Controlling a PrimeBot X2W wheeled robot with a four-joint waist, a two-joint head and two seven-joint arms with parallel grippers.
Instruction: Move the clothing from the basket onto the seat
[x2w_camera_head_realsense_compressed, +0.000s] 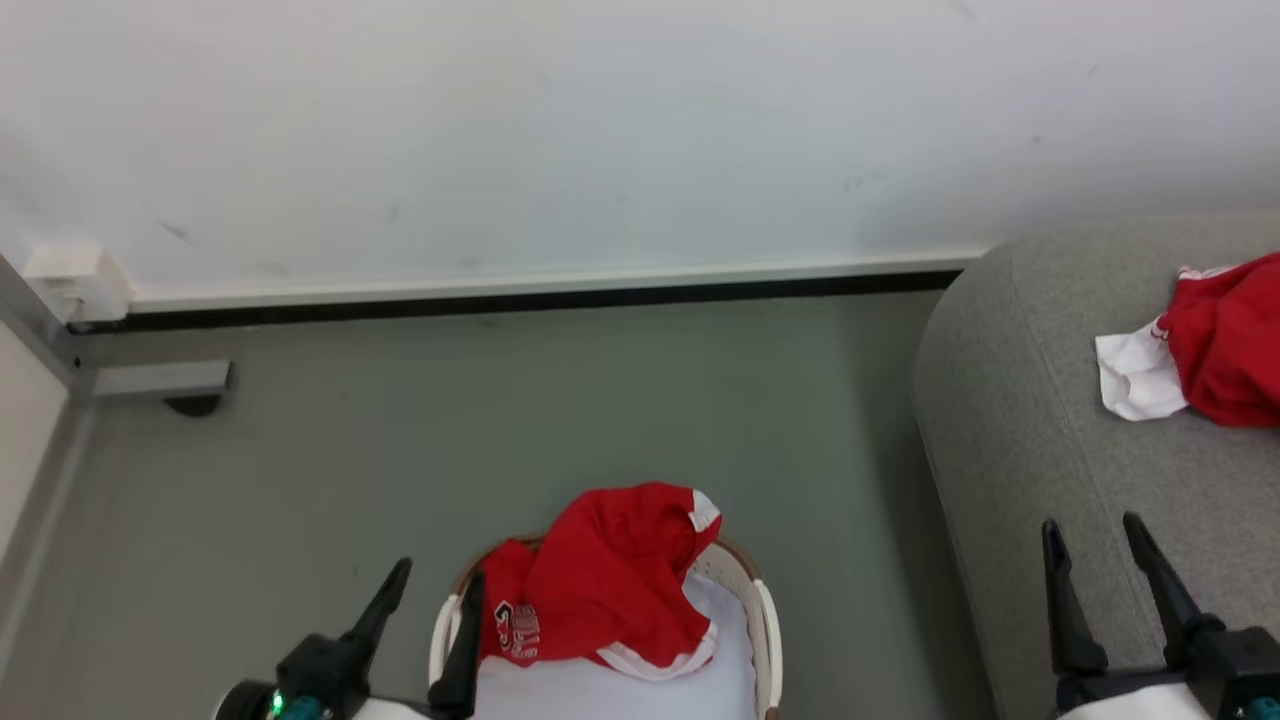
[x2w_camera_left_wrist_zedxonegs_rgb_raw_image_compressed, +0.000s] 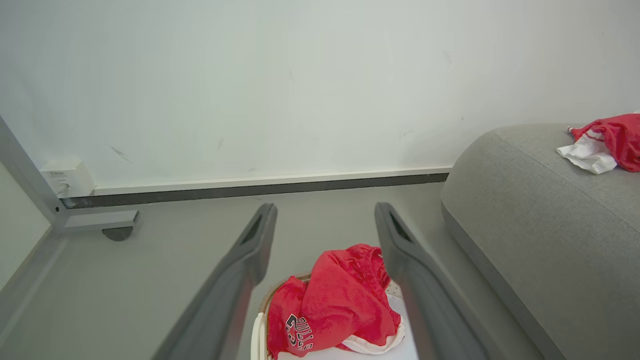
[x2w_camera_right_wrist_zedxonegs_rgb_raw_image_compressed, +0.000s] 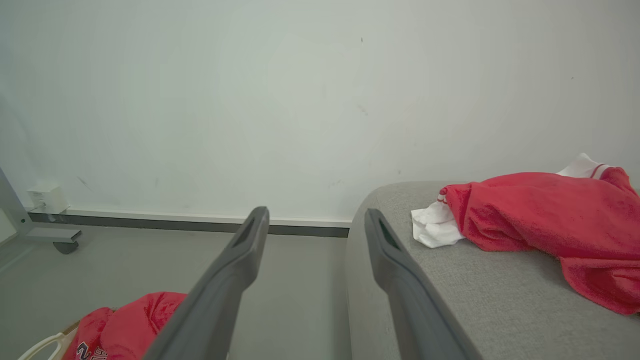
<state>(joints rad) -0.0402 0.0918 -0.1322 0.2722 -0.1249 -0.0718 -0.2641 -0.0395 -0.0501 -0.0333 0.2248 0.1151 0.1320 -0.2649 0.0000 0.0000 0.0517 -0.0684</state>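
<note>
Clothing in basket beyond left fingers; right fingers by seat; both pairs wide, empty.

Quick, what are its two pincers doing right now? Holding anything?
Left pincer: open, holding nothing.
Right pincer: open, holding nothing.
</note>
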